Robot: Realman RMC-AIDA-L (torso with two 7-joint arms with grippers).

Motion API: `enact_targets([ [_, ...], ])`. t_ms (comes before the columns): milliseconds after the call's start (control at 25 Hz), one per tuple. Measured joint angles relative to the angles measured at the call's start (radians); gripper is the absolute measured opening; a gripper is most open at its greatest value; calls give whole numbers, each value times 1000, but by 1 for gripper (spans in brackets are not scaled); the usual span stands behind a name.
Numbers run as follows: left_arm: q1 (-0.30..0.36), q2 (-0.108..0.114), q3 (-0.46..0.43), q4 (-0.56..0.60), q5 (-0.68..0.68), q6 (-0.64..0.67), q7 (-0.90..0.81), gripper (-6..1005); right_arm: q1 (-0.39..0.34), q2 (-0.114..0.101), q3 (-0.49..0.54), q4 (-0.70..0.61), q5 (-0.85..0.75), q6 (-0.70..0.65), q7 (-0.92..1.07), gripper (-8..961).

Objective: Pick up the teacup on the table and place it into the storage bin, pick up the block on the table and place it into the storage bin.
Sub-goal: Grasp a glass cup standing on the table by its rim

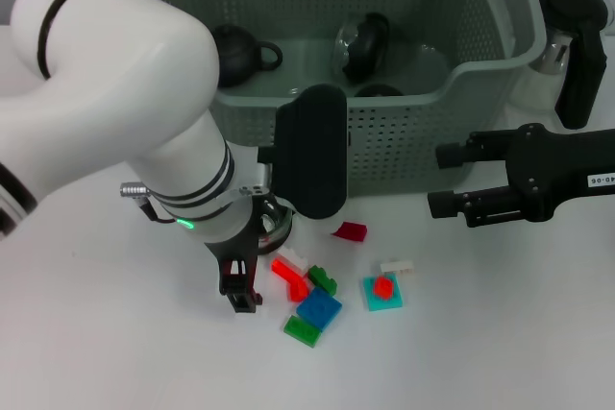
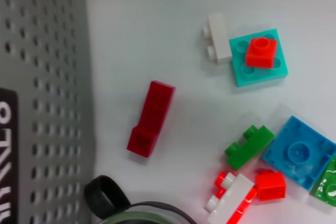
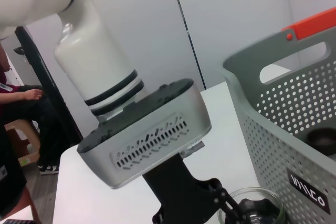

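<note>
Scattered blocks (image 1: 312,306) lie beside the left tool (image 1: 248,280), lowered over the glass teacup (image 1: 273,219) before the storage bin (image 1: 404,132); grip unclear. Misaligned fingers could tip it. Right tool (image 1: 452,180) waits, spread.

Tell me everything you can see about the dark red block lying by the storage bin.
The dark red block is a narrow oblong of glossy plastic, stepped lower at one end. It lies flat and alone on the white table, close to the storage bin front wall but not touching it, apart from the other bricks. No gripper touches it.
</note>
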Motion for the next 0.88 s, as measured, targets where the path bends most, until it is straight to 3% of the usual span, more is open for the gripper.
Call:
enact_targets([
  [440,-5,0,26,-1,-1,23,-14,824,0,0,4,0,1,0,0,837],
  [880,-10,0,21,-4,-1,54,-26,657,0,-2,6,-2,4,2,-2,837],
])
